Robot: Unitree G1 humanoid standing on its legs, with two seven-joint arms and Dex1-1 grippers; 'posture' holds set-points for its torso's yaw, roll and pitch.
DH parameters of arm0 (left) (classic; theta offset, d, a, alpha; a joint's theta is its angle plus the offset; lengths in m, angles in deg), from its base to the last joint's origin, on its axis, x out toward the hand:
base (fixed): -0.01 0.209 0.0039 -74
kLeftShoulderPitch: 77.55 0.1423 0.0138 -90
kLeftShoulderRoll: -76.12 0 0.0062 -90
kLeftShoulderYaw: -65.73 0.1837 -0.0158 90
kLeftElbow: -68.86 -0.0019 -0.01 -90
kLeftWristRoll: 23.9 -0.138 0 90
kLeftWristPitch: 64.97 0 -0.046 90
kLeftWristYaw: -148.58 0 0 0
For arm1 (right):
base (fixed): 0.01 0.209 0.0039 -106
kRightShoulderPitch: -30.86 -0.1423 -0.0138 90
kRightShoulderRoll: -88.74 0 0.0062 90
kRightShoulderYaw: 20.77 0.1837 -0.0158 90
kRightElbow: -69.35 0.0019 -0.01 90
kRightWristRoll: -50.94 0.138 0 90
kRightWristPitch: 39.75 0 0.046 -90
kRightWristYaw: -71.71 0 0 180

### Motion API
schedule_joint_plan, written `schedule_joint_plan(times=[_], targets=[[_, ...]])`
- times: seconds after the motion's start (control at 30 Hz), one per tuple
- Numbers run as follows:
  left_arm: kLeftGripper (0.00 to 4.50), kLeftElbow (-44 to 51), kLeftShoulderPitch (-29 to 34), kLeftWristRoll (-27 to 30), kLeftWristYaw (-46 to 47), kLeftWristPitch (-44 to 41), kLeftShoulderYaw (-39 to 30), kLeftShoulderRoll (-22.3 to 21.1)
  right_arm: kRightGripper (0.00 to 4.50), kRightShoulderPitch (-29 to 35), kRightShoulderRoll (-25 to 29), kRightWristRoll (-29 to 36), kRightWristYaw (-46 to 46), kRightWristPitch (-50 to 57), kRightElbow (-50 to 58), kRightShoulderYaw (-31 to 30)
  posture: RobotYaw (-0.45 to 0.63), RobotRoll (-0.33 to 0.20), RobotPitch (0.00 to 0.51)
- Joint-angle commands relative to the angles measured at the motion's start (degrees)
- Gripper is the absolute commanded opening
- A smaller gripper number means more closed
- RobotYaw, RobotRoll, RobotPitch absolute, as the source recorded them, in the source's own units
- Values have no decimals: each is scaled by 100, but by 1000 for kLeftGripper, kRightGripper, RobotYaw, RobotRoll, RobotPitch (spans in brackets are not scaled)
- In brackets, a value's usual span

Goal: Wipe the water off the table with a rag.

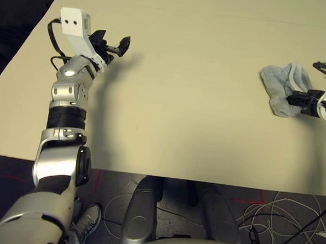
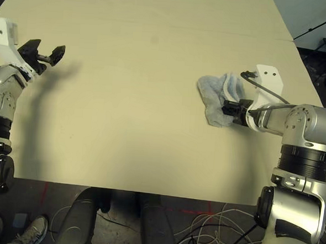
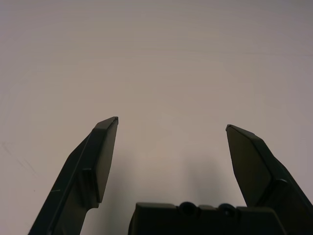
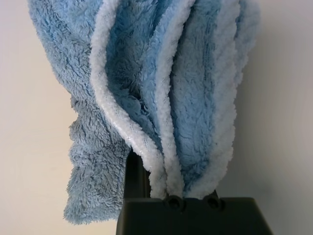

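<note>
Two grippers over the table, one pinching the rag

One bunched grey-blue rag (image 1: pixel 278 90) with whitish edging is over the right part of the pale table (image 1: pixel 180 117); whether its whole underside touches, I cannot tell. The right gripper (image 2: pixel 226 107) is closed on a fold of it, covering part of the cloth, and the right forearm (image 2: pixel 304 128) reaches across the table's right edge. The left gripper (image 3: pixel 172 121) hangs above the left part of the table, well apart from the rag, its fingers spread with nothing between them. Beneath it, the left forearm (image 1: pixel 63 118) hides a strip of tabletop and casts a soft shadow. On the floor by the near edge are a pair of shoes (image 2: pixel 34 230), loose looping cables (image 2: pixel 214 230) and red marks (image 1: pixel 97 180). Black bars (image 2: pixel 321 26) stand beyond the table's right side.
</note>
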Motion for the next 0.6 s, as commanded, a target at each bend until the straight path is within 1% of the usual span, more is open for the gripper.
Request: schedule_joint_plan(times=[0.03,0.2,0.23,0.27,0.37,0.43,0.5,0.6], targets=[[4500,-152,94,-60,-10,108,-5,18,43,298,-38,-235,113,351,-156,23,-18,0,323],[4500,-288,23,-71,-36,175,6,20,43,271,-40,-220,16,257,-243,28,-21,0,322],[4500,-296,14,-71,-41,178,14,29,767,259,-31,-219,-12,209,-239,13,-20,0,322],[4500,-287,9,-66,-47,173,20,40,982,235,20,-209,-94,139,-218,-35,-19,0,321],[4500,-235,9,-45,-72,143,33,69,1932,110,263,-52,-626,-42,-138,-142,-17,0,320],[4500,-180,30,-33,-97,113,31,74,2603,73,694,116,-1263,-40,-96,-347,-13,0,319],[4500,-173,27,-31,-108,104,27,74,3162,-2,1002,134,-1675,-151,-217,-484,-10,0,318],[4500,-180,6,-19,-98,100,-3,58,4123,-499,1132,-132,-1680,-929,-1009,-191,-13,0,318]])
